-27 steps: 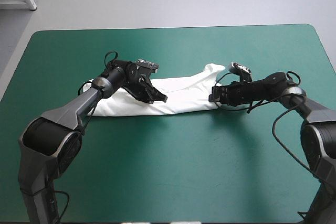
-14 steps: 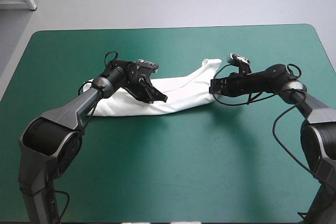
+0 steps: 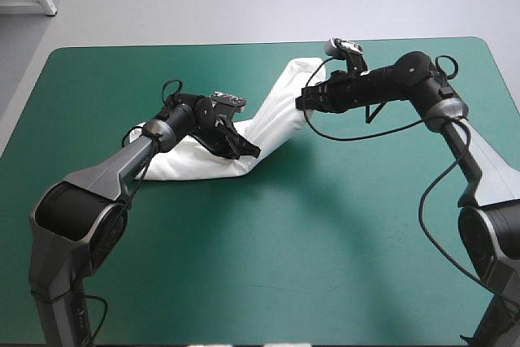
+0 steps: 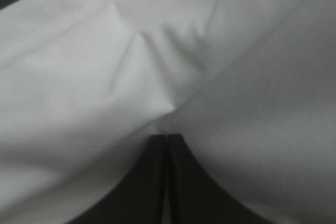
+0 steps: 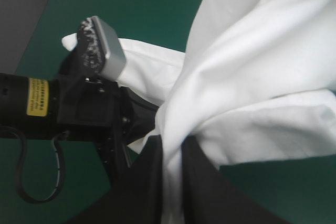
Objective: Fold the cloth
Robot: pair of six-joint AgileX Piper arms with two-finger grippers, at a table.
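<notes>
- Your right gripper (image 3: 302,103) is pinching the right end of the T-shirt (image 3: 280,91). In its own wrist view a strip of white cloth runs between the black fingers.
- Your left gripper (image 4: 167,139) has its fingers pressed together on the shirt. Creases pucker toward the tips, so I judge it is pressing down on the cloth about midway along the shirt's near edge.
- Against the teal-green cover (image 3: 244,241), the change is plain. Just before, the right gripper sat low at the shirt's right end, close to the table. Now it has risen and swung left and toward the far edge, taking that end with it.
- The white T-shirt lies left of the table's centre. Its left part is flat on the cover, while its right part now climbs in a band from the left gripper to the right one, clear of the table.
- The left gripper has kept its place, which makes it the anchor for the crease. I judge the fold of the right end over the left part is under way but not yet laid down.
- Watch that the lifted band does not twist before it lands.
- On writing, a yellow label (image 5: 38,97) shows behind the left gripper in the right wrist view, and its print is too small to read. I see no other writing.
</notes>
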